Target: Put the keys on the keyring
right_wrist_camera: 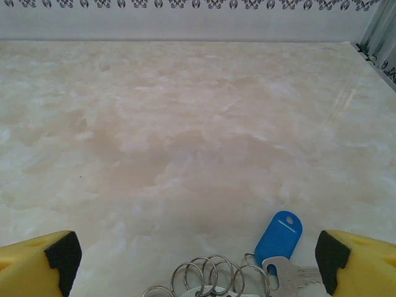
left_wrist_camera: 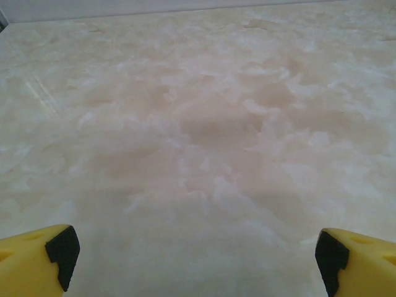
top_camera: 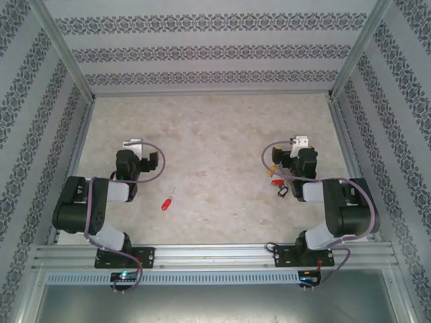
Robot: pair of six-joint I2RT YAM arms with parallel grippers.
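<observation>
The keyring (right_wrist_camera: 216, 275), a chain of silvery rings, lies on the marble table at the bottom edge of the right wrist view. A blue-tagged key (right_wrist_camera: 279, 235) with a silver blade lies at its right end. My right gripper (right_wrist_camera: 195, 260) hangs open just above them, with nothing held between its yellow fingers (right_wrist_camera: 37, 263). From above, the right gripper (top_camera: 291, 156) sits beside a red tag (top_camera: 275, 180) and a dark ring piece (top_camera: 283, 192). A red-headed key (top_camera: 166, 202) lies alone on the table, to the right of the left arm. My left gripper (left_wrist_camera: 195, 260) is open over bare table.
The beige marble tabletop (top_camera: 215, 134) is walled by patterned panels on three sides, with metal rails along the edges. Purple cables loop off both arms (top_camera: 156, 158). The two arm bases are bolted to the near rail (top_camera: 215, 254).
</observation>
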